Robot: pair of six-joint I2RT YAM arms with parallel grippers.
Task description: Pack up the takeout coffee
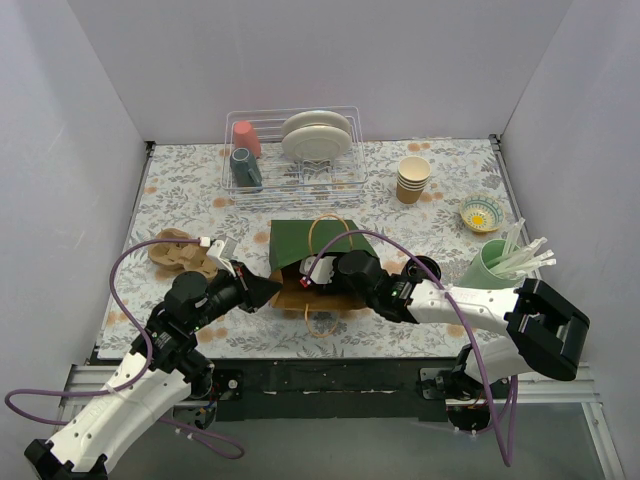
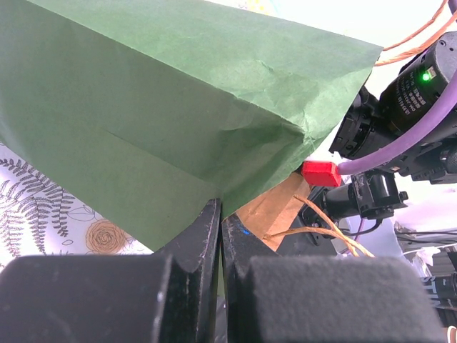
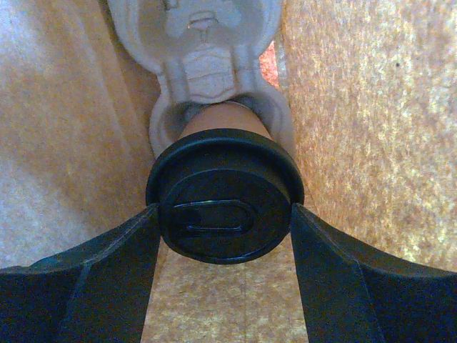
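Two grippers work at the green paper bag (image 1: 318, 247), which lies on its side in the middle of the desk (image 1: 180, 190). The bag is the landmark for everything else.

Nearest, at the bag's left front corner, the left gripper (image 2: 220, 214) is pinched tight on the green edge. I think it holds the bag so the mouth stays up and the bag does not slide.

At the bag's mouth, the right gripper (image 3: 225, 214) reaches in from the right. It holds the takeout coffee (image 3: 225, 193), the brown cup with the black lid, one finger on each side of the lid. The cup is inside the bag, with brown paper walls close on both sides. A pale molded holder (image 3: 207, 64) sits just past the cup and seems to hug it.

Room inside is tight, so the gripper has little space to spread and should back out straight. The bag's string handles (image 1: 325, 225) loop near the mouth and could catch.

Behind the bag stands a wire dish rack (image 1: 292, 150). Behind and to the right is a stack of paper cups (image 1: 412, 180).
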